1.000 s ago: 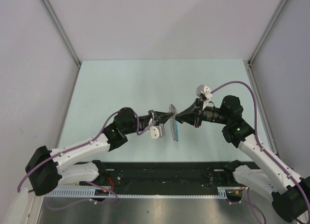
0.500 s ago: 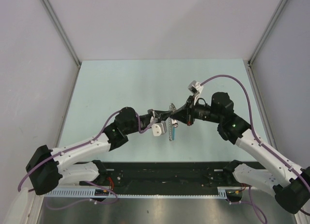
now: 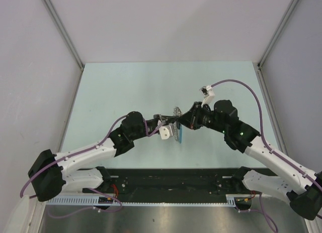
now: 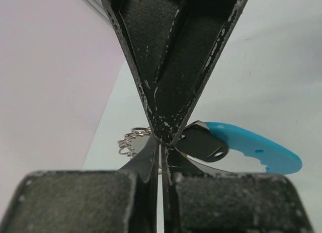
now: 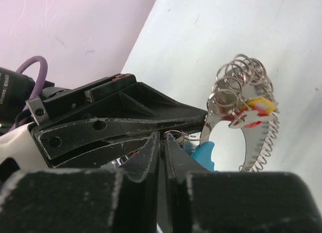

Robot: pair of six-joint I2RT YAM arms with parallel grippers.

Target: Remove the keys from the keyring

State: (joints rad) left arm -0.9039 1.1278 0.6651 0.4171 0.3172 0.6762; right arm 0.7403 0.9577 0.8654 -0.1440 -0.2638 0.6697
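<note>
My left gripper (image 3: 171, 124) and right gripper (image 3: 184, 121) meet tip to tip above the table's middle, both shut on the key bunch. The bright blue strap (image 3: 179, 135) hangs below them; it also shows in the left wrist view (image 4: 254, 146) and the right wrist view (image 5: 202, 153). The thin wire keyring (image 5: 187, 135) loops out at my right gripper's (image 5: 163, 138) tips. A cluster of metal rings (image 5: 240, 74) with a flat silvery piece (image 5: 227, 120) hangs beyond; I cannot make out separate keys. My left gripper (image 4: 162, 146) is shut at the strap's black end (image 4: 202, 142).
A red and yellow tag (image 5: 254, 111) and a silvery serrated curved piece (image 5: 256, 142) belong to the bunch. The pale green table (image 3: 126, 87) is bounded by grey walls (image 3: 30, 67) on the left, back and right. A black rail (image 3: 171, 175) runs along the near edge.
My right arm has swung left and its wrist has turned. The bunch between both grippers has shifted slightly left. Both grippers stay shut.
</note>
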